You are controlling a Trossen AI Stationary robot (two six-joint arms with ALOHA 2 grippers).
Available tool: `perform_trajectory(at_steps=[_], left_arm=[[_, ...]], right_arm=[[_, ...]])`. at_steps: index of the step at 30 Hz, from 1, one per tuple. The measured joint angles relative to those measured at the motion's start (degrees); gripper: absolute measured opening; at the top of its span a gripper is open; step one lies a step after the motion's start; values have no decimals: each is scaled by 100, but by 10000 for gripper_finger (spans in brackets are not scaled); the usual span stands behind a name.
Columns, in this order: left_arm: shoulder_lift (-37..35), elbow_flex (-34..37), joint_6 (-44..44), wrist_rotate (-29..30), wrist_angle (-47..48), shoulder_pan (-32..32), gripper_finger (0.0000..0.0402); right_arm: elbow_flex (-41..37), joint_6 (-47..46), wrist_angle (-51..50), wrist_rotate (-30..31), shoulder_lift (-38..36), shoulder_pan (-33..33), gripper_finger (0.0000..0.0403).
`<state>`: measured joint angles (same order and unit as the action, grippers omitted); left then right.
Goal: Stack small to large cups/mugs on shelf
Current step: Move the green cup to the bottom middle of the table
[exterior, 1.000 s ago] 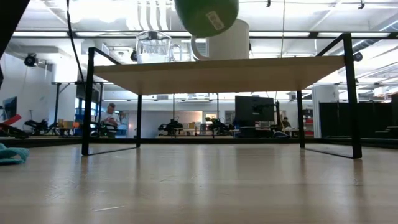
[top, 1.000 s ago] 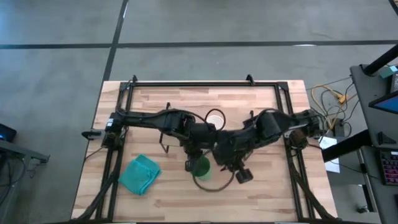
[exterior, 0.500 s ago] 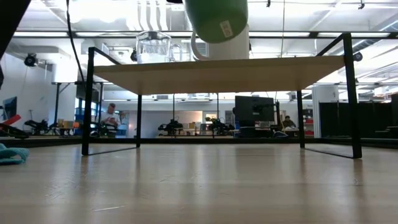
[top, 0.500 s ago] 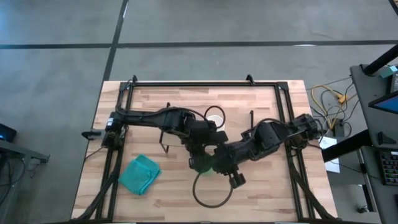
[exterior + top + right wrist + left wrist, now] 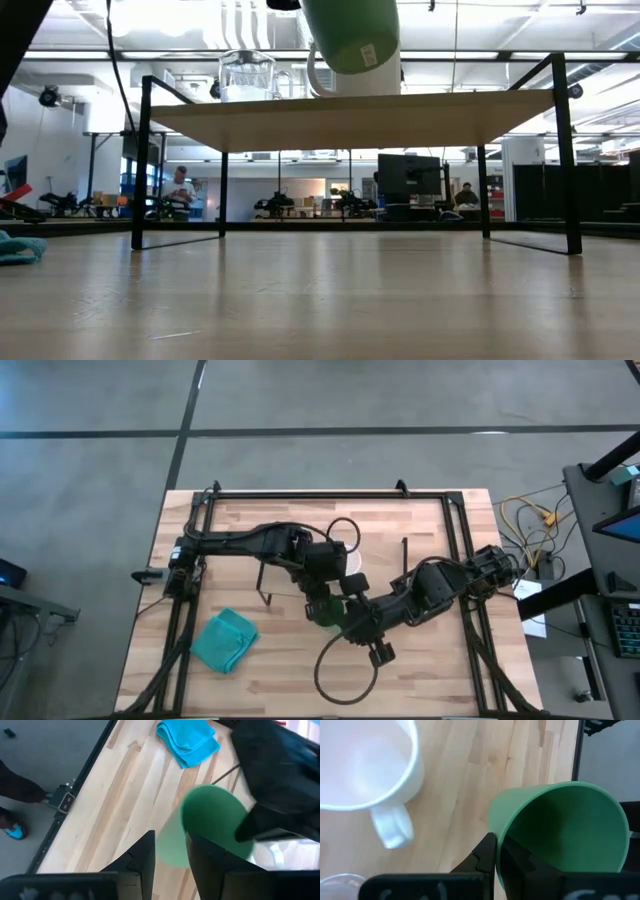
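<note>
The left gripper (image 5: 495, 851) is pinching the rim of the smooth, empty green cup (image 5: 565, 832), holding it tilted above the light-wood shelf (image 5: 350, 118). Just beyond, the glossy white mug (image 5: 365, 765) is sitting empty on the shelf, the clear glass cup (image 5: 246, 76) beside it. The right gripper's (image 5: 170, 851) fingers are standing spread near the green cup.

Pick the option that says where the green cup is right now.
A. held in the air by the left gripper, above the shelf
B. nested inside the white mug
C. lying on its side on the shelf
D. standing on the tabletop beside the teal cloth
A. The left gripper has its jaws pinched on the rim of the green cup, and the low view shows the cup hanging clear above the shelf, in front of the white mug.
</note>
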<state>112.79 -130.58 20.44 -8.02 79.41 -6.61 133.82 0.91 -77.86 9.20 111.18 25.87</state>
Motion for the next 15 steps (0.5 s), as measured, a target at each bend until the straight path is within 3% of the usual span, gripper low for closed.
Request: perform_trajectory(at_steps=[15], left_arm=[[-33,-4,-454,-6,232,-9,0]], right_arm=[[0,833,114,47,144,0,105]])
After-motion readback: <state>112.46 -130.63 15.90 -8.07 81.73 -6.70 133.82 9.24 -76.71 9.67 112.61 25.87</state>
